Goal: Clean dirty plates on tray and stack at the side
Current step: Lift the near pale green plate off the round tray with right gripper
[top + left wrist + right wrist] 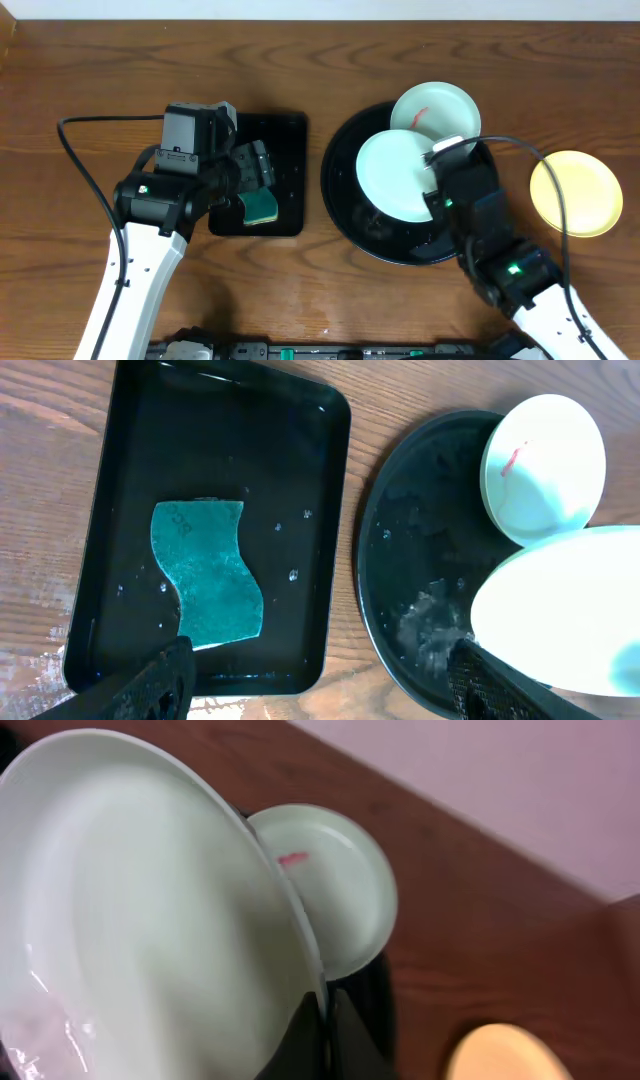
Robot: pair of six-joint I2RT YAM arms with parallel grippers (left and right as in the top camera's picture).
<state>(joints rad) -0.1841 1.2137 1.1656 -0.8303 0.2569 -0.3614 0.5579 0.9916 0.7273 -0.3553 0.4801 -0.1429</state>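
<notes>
My right gripper (436, 190) is shut on the rim of a pale mint-white plate (395, 174) and holds it tilted above the large round black tray (345, 205); the grip shows in the right wrist view (322, 1020). A second mint-white plate (436, 108) with a red smear lies at the tray's far edge. The pale yellow plate (575, 193) rests on the table to the right of the tray. My left gripper (320, 680) is open and empty, above the near edge of the rectangular tray, near the green sponge (205, 573).
The green sponge (262, 206) lies in a small rectangular black tray (285, 135) left of the round tray. Water droplets and foam wet both trays. A black cable (75, 150) loops over the table at the left.
</notes>
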